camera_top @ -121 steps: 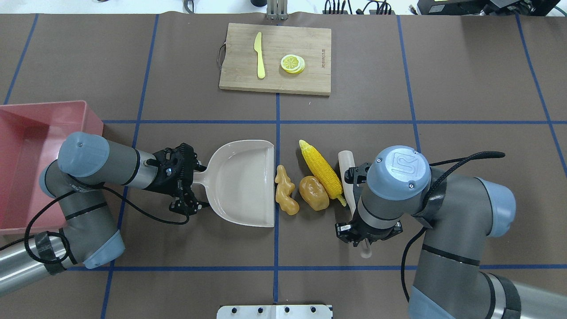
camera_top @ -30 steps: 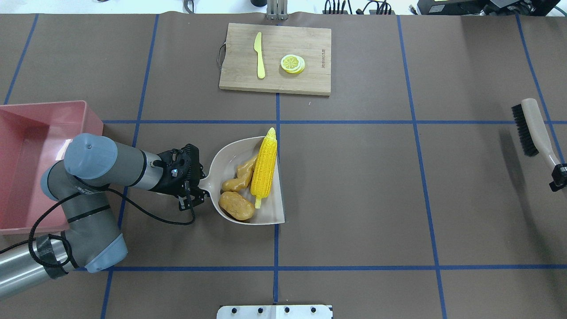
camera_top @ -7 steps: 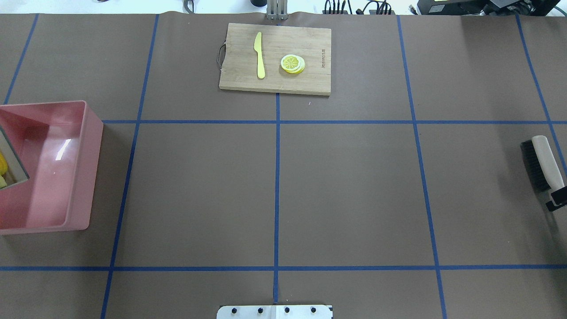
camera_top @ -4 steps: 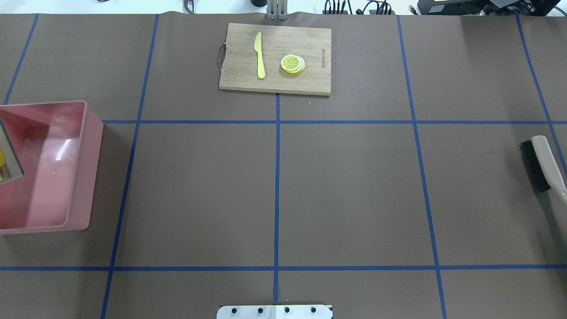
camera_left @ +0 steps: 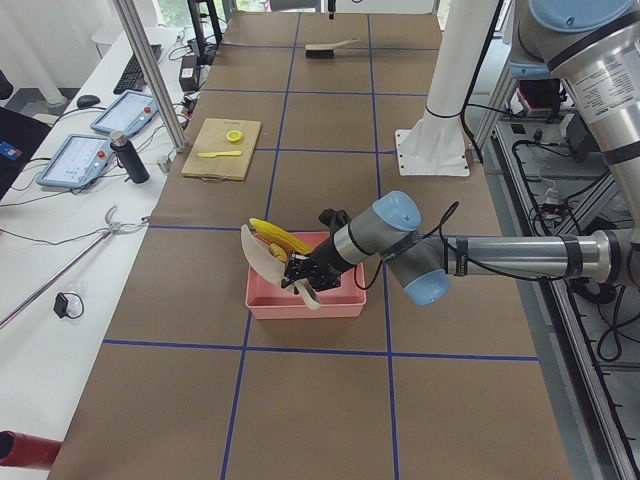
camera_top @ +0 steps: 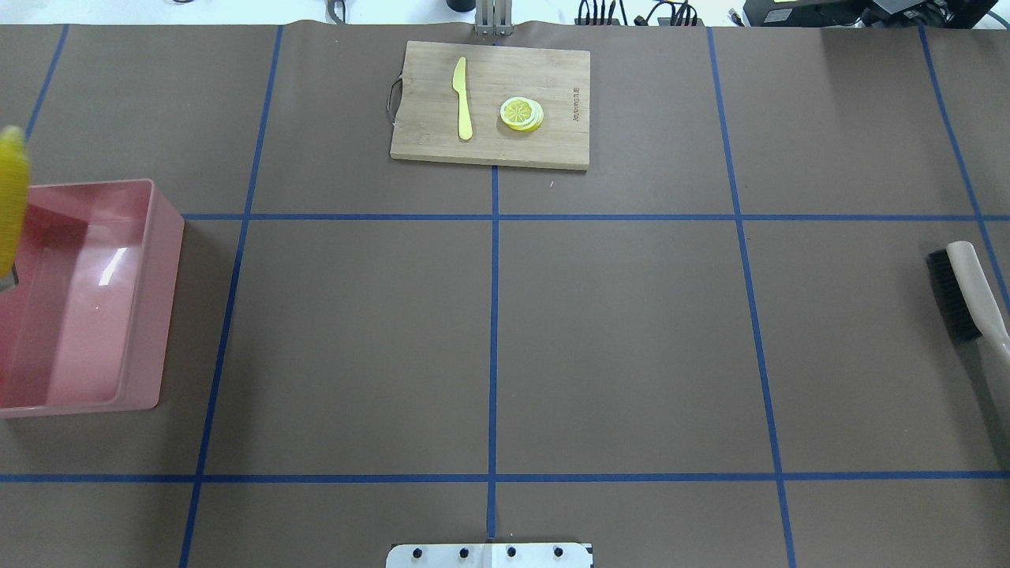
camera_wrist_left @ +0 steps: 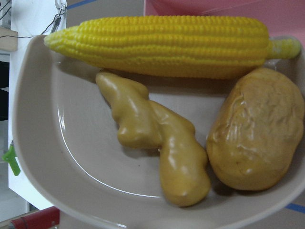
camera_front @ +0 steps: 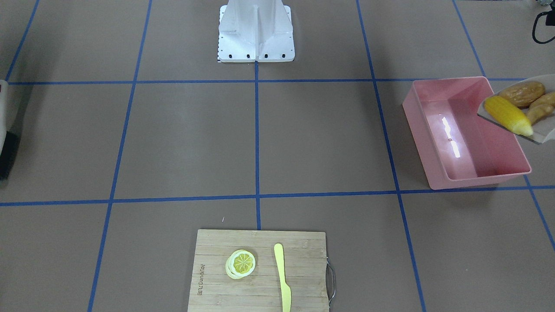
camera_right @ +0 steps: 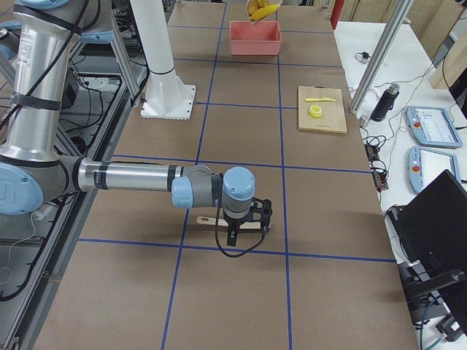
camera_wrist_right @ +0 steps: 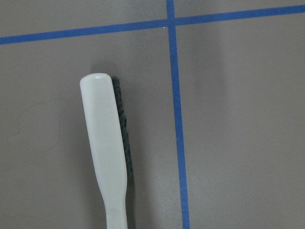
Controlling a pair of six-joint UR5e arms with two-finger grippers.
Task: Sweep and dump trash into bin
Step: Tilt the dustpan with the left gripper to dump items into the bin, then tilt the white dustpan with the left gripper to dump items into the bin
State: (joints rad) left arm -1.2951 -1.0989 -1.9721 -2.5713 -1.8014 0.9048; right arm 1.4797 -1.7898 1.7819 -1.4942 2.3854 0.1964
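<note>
The beige dustpan (camera_wrist_left: pixel 71 157) hangs tilted over the pink bin (camera_front: pixel 466 130). In it lie the yellow corn cob (camera_wrist_left: pixel 167 45), the tan ginger root (camera_wrist_left: pixel 152 133) and the orange-brown potato (camera_wrist_left: pixel 257 138). They show at the front-facing view's right edge: corn (camera_front: pixel 507 115), potato (camera_front: pixel 522 93), ginger (camera_front: pixel 540 110). My left gripper (camera_left: pixel 300 280) is shut on the pan's handle. My right gripper (camera_right: pixel 248 227) is low by the brush (camera_top: pixel 966 292), which lies on the table; the gripper is open. The bin (camera_top: pixel 79 300) looks empty.
A wooden cutting board (camera_top: pixel 491 104) with a yellow knife (camera_top: pixel 461 99) and a lemon slice (camera_top: pixel 521 113) lies at the table's far middle. The robot's base plate (camera_front: pixel 256 32) stands at the near middle edge.
The dustpan with the trash has lifted and tilted over the bin; the corn now shows higher at the overhead view's left edge. The right gripper has left the overhead view; the brush now lies at that view's right edge.
</note>
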